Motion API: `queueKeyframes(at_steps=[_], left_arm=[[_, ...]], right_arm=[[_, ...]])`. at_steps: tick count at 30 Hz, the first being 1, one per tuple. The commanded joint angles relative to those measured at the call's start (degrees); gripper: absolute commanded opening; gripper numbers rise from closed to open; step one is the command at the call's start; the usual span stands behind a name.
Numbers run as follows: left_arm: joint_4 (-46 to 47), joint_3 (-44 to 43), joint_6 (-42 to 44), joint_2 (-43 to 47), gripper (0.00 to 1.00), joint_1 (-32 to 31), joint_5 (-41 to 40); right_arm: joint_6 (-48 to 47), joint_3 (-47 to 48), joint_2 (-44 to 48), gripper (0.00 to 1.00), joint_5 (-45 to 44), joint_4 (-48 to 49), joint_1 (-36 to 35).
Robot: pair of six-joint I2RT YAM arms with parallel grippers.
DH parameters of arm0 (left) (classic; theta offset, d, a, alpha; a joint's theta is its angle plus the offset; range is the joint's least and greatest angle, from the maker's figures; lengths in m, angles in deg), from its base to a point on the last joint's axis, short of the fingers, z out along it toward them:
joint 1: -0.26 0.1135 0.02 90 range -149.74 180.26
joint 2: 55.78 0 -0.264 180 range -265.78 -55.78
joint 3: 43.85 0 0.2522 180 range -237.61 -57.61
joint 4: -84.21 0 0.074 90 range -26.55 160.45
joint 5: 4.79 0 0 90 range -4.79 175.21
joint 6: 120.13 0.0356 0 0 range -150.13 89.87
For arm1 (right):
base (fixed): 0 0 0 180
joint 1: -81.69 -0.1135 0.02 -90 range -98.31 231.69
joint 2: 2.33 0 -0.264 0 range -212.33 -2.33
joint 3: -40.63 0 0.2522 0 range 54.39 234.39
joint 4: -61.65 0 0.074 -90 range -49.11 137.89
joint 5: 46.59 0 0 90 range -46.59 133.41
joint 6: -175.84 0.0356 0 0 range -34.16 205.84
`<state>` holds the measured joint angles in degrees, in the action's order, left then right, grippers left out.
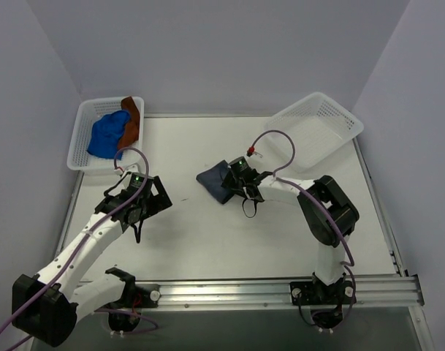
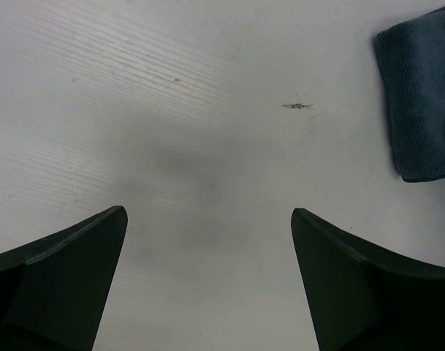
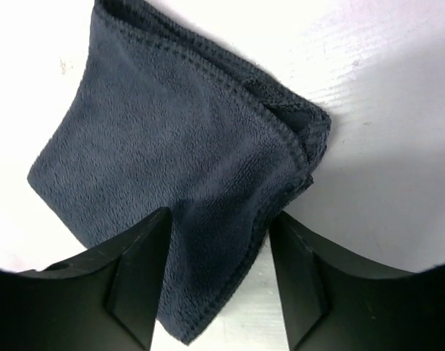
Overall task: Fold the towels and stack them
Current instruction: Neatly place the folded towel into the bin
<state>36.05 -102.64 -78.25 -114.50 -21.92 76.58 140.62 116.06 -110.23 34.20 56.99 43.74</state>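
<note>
Navy-grey plush, folded: the dark towel [image 3: 171,161] lies on the white table [image 1: 207,241] near the centre of my top view. My right gripper [image 3: 218,241] straddles one corner, fingers part-way apart with cloth between them; I cannot tell whether they pinch it. My left gripper [image 2: 207,219] gapes wide over the tabletop, lower left. The blue towel [image 1: 105,135] and rust-brown towel [image 1: 131,117] sit in the upper-left basket [image 1: 77,153].

no legible text, no labels, no numbers, no signs
</note>
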Motion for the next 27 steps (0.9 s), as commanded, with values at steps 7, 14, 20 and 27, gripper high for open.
queueKeyframes(at_steps=[7,14,20,27], left_arm=[[1.8,-0.6,1.0,-0.2,0.94,1.0,0.7],[1.2,-0.8,1.1,0.0,0.94,1.3,0.5],[0.8,-0.8,1.1,0.2,0.94,1.5,0.2],[-1.4,-0.9,0.7,1.5,0.94,1.5,-1.3]], right_arm=[[1.2,1.5,-4.3,0.23,-4.1,-4.3,-0.9],[-15.6,5.6,-3.6,0.00,-6.3,-3.2,-0.8],[-44.4,12.9,-3.5,0.00,-2.2,-6.9,-0.6],[-70.5,14.4,-0.5,0.00,-0.9,-13.0,-0.3]])
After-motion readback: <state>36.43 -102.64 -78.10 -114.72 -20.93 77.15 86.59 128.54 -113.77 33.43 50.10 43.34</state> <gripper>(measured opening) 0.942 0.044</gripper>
